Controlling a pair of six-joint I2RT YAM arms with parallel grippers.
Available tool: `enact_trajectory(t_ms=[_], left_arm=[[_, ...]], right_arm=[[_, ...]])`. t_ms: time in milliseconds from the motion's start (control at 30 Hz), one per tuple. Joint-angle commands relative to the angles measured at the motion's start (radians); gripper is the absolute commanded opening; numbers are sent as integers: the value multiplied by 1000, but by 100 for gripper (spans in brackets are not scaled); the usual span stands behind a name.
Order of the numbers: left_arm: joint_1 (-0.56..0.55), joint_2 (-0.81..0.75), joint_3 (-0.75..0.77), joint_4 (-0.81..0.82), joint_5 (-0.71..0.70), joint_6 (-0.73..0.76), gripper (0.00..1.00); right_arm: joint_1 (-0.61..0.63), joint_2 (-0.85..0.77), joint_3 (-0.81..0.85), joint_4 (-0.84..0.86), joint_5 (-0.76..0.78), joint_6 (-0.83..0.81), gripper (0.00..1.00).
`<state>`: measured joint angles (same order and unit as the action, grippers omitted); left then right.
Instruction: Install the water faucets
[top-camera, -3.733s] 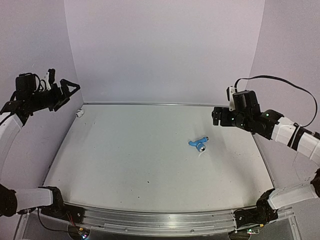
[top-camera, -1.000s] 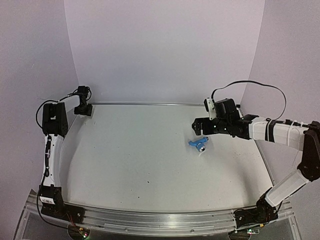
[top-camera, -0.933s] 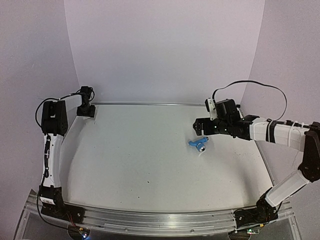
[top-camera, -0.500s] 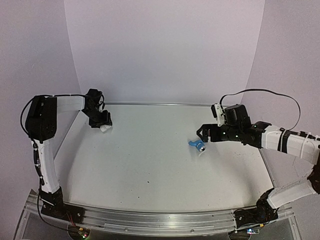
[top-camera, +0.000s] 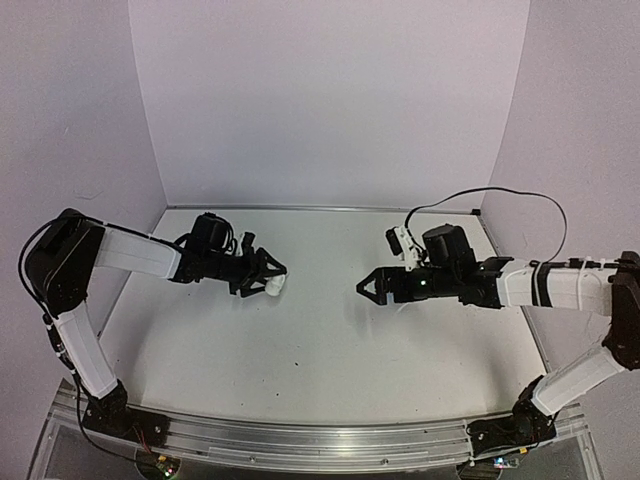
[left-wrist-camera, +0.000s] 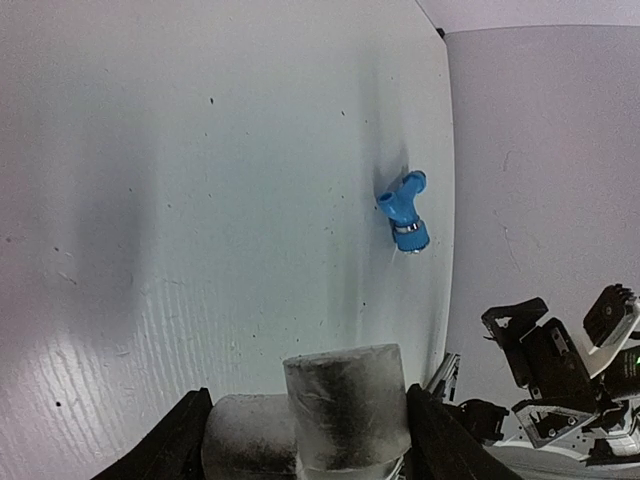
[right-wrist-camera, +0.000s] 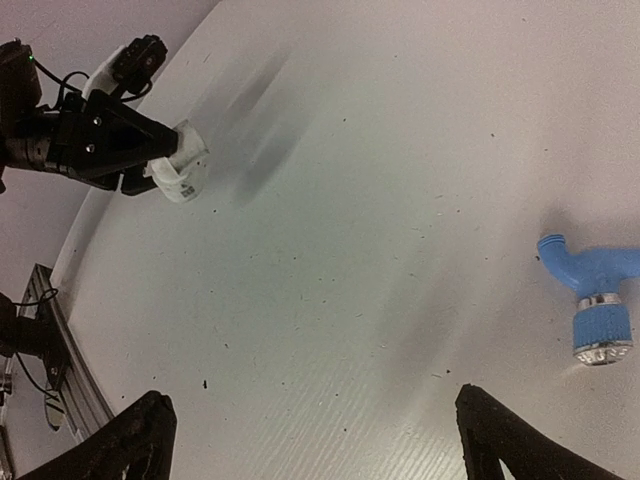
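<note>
The blue tap (right-wrist-camera: 595, 290) lies on the white table, right of my right gripper's open fingers; it also shows in the left wrist view (left-wrist-camera: 405, 212). In the top view my right arm hides it. My right gripper (top-camera: 368, 287) is open and empty, low over the table, pointing left; in its own view it (right-wrist-camera: 320, 440) frames bare table. My left gripper (top-camera: 262, 280) is shut on the white cylindrical fitting (top-camera: 273, 286), held off the table and pointing right. The fitting (left-wrist-camera: 345, 405) fills the gap between the left fingers (left-wrist-camera: 185, 445), and it shows from the right wrist (right-wrist-camera: 183, 165).
The table (top-camera: 300, 350) is walled at the back and both sides by pale purple panels. A metal rail (top-camera: 320, 442) runs along its near edge. A black cable (top-camera: 470, 195) loops above the right arm. The two grippers face each other about a hand's width apart.
My left arm has swung from the far left corner to mid-table, carrying the white fitting. My right gripper has moved left and over the blue tap, which it now hides from above.
</note>
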<state>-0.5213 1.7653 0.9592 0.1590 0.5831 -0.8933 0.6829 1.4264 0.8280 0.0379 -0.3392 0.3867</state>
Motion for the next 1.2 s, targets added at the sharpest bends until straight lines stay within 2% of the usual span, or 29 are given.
enact_trajectory(t_ms=[0, 67, 200, 500, 800, 900, 1033, 1100, 1167], left_arm=[[-44, 6, -92, 373, -5, -138, 16], [-65, 63, -111, 470, -7, -177, 16], [-105, 171, -75, 491, -3, -160, 17], [-125, 205, -123, 491, -90, -59, 30], [-127, 206, -184, 491, -132, 19, 57], [-128, 199, -202, 490, -149, 39, 69], [-128, 141, -243, 486, -188, 81, 85], [-125, 93, -257, 454, -209, 104, 98], [-119, 32, -273, 414, -228, 124, 100]], right_arm=[[43, 55, 24, 106, -9, 52, 98], [56, 75, 28, 110, 2, 59, 98], [77, 110, 31, 111, 16, 61, 98], [89, 120, 26, 114, 42, 58, 98], [91, 133, 33, 130, 41, 61, 98], [92, 132, 32, 135, 37, 64, 98], [92, 125, 27, 135, 40, 67, 98], [93, 122, 22, 135, 46, 65, 98], [93, 116, 19, 133, 57, 61, 98]])
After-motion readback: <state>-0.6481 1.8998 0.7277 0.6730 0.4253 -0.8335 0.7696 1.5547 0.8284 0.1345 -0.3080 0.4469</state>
